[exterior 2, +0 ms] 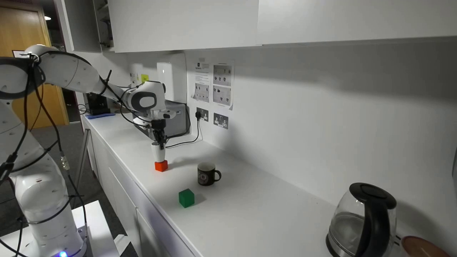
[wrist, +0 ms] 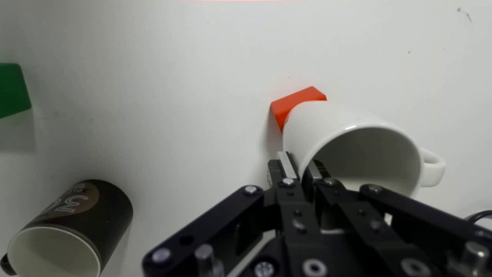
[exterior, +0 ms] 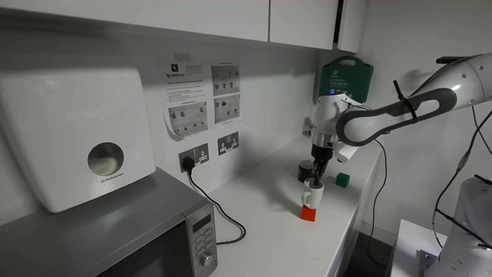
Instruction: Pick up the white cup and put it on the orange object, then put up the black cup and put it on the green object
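The white cup (exterior: 313, 198) is over the orange block (exterior: 308, 214), its base at the block's top; I cannot tell if its weight rests there. It also shows in an exterior view (exterior 2: 158, 152). My gripper (wrist: 301, 169) is shut on the cup's rim, one finger inside and one outside the wall. In the wrist view the cup (wrist: 323, 119) hides part of the orange block (wrist: 295, 100). The black cup (exterior 2: 205, 175) stands upright on the counter, its opening up. The green block (exterior 2: 186, 198) lies near it, toward the counter's front edge.
A microwave (exterior: 200, 238) with a cable stands at a counter end. A glass kettle (exterior 2: 364, 217) and a brown round object (exterior 2: 425, 246) are at the opposite end. A wall with sockets (exterior: 228, 143) runs behind; cupboards (exterior 2: 185, 25) hang above.
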Action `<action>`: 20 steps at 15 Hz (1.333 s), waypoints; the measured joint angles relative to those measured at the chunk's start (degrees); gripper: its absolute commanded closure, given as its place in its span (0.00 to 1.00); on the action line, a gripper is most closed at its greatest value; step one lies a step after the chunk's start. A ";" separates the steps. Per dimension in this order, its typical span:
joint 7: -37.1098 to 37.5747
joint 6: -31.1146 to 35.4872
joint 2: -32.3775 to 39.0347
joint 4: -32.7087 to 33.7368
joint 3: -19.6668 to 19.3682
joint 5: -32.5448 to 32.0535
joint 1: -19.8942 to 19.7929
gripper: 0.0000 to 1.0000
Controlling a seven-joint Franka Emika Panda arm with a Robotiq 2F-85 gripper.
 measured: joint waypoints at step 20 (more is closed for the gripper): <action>-0.08 0.06 1.06 0.13 -0.01 0.48 0.00 0.98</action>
